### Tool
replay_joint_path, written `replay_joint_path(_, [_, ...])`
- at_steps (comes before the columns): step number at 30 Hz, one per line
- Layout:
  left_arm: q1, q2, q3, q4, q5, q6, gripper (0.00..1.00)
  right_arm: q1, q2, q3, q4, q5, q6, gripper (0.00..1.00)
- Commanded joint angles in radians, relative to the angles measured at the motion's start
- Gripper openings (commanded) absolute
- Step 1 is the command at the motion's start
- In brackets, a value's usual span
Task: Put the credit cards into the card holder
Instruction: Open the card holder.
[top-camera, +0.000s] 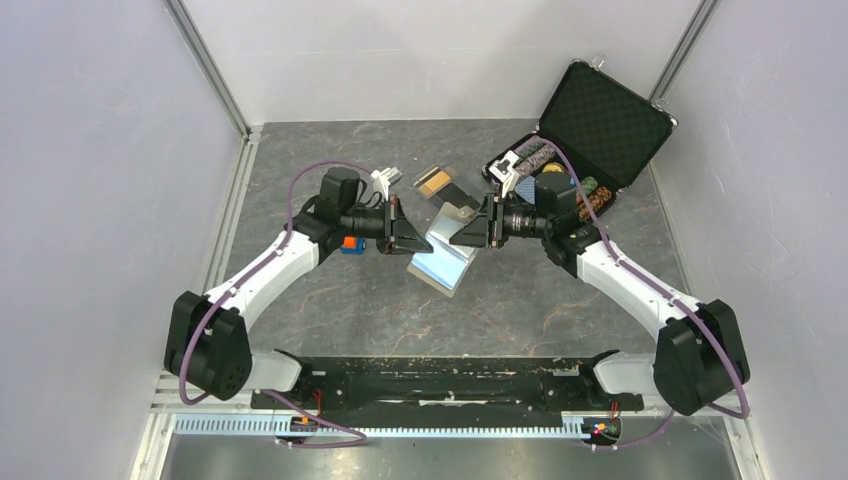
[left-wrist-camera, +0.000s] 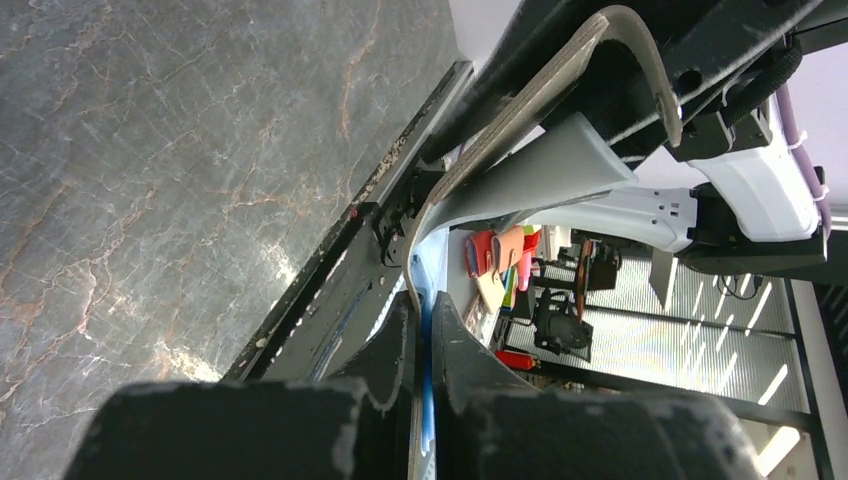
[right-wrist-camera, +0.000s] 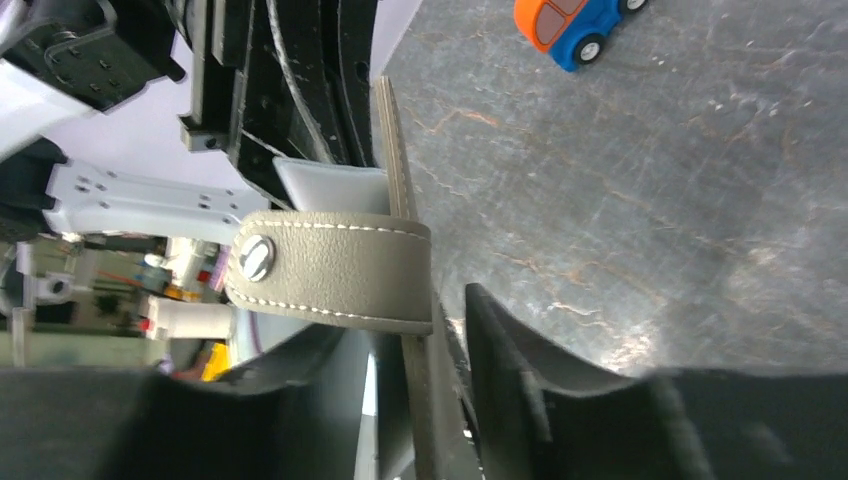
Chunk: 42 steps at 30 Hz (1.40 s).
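My left pincer (left-wrist-camera: 420, 335) is pressed together on one thin edge of the card holder (top-camera: 445, 265), the taupe wall caught flat between both fingers. The holder hangs open between my two arms above the middle of the counter (top-camera: 330, 310), its pale blue-grey inside facing up and toward the near side.

My right pincer (right-wrist-camera: 405, 315) meets the holder from the right. In the right wrist view the holder's stiff wall stands between my fingers, and the stitched strap with its round snap (right-wrist-camera: 257, 258) folds over to one side. A slit shows between the wall and the finger tip (right-wrist-camera: 500, 340) on the other side, so this pincer is not clamping but only standing around the wall.

The credit cards lie on the counter just beyond the holder, toward the far side. The orange-tan card (top-camera: 433, 180) is the farther left of them, and a black card (top-camera: 460, 193) touches it on its right.

At the far right the black briefcase (top-camera: 605, 120) stands with its lid raised, and poker chips (top-camera: 590, 200) sit in rows in its lower half, partly hidden by my right arm. A small orange-and-blue toy car (right-wrist-camera: 570, 30) rests on the counter under my left arm, left of the holder.
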Motion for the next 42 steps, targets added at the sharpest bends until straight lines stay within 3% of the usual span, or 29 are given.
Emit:
replay_joint_path(1, [-0.001, -0.001, 0.013, -0.016, 0.056, 0.022, 0.02, -0.001, -0.023, 0.069, -0.105, 0.034, -0.118, 0.52])
replay_joint_path(5, [-0.001, 0.0, 0.072, -0.178, 0.059, 0.14, 0.02, -0.001, 0.003, 0.145, -0.294, 0.085, -0.267, 0.72])
replay_joint_path(14, [-0.006, 0.007, 0.145, -0.409, 0.125, 0.305, 0.02, 0.022, 0.087, 0.276, -0.54, 0.087, -0.495, 0.75])
replay_joint_path(24, [-0.011, -0.001, 0.136, -0.442, 0.141, 0.333, 0.02, 0.071, 0.08, 0.197, -0.39, -0.124, -0.446, 0.34])
replay_joint_path(29, [-0.011, 0.0, 0.14, -0.454, 0.126, 0.35, 0.02, 0.072, 0.07, 0.17, -0.326, -0.195, -0.424, 0.01])
replay_joint_path(32, [-0.011, -0.003, 0.148, -0.47, 0.097, 0.367, 0.03, 0.072, 0.066, 0.164, -0.324, -0.193, -0.424, 0.0])
replay_joint_path(34, [-0.011, -0.01, 0.152, -0.474, 0.07, 0.37, 0.11, 0.071, 0.064, 0.156, -0.324, -0.171, -0.418, 0.0])
replay_joint_path(36, [-0.011, -0.022, 0.166, -0.489, 0.013, 0.381, 0.3, 0.072, 0.059, 0.146, -0.32, -0.143, -0.412, 0.0])
replay_joint_path(41, [-0.011, -0.128, 0.217, -0.51, -0.333, 0.369, 0.75, 0.071, 0.039, 0.099, -0.293, -0.026, -0.353, 0.0])
replay_joint_path(42, [-0.011, -0.153, 0.221, -0.501, -0.382, 0.363, 0.79, 0.07, 0.03, 0.076, -0.272, 0.002, -0.332, 0.0])
